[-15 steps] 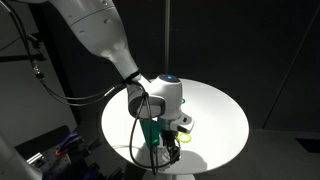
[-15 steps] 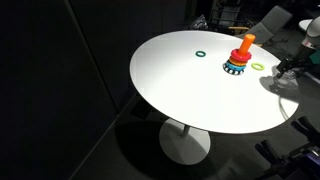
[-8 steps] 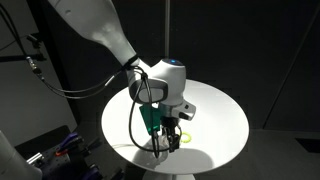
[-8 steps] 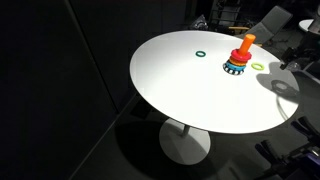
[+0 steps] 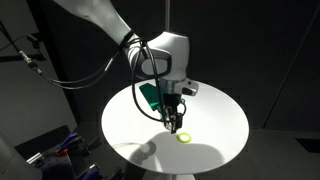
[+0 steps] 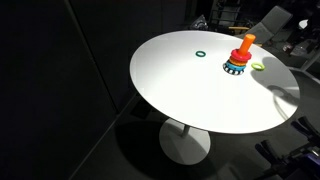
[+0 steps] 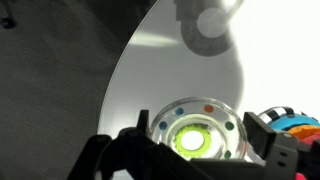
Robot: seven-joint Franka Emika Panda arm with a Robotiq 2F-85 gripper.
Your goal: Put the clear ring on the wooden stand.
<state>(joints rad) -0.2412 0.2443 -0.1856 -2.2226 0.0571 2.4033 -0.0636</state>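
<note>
In the wrist view my gripper (image 7: pixel 202 128) is shut on the clear ring (image 7: pixel 196 108), a transparent disc-like ring with coloured dots, held by its sides between the two fingers. Through its hole I see the yellow-green ring (image 7: pixel 180 141) lying on the white table below. The wooden stand (image 7: pixel 292 124) shows at the right edge, close beside the ring. In an exterior view my gripper (image 5: pixel 176 124) hangs above the yellow-green ring (image 5: pixel 186 138). In an exterior view the orange-red stand (image 6: pixel 240 56) stands upright with the yellow-green ring (image 6: pixel 259 66) beside it.
A dark green ring (image 6: pixel 201 54) lies on the round white table (image 6: pixel 190 90), apart from the stand. The table (image 5: pixel 215 110) has a round edge and dark surroundings. Cables hang from the arm (image 5: pixel 150 60).
My gripper has risen from low over the table's near edge and moved further in over the table. It now hangs above the yellow-green ring.
</note>
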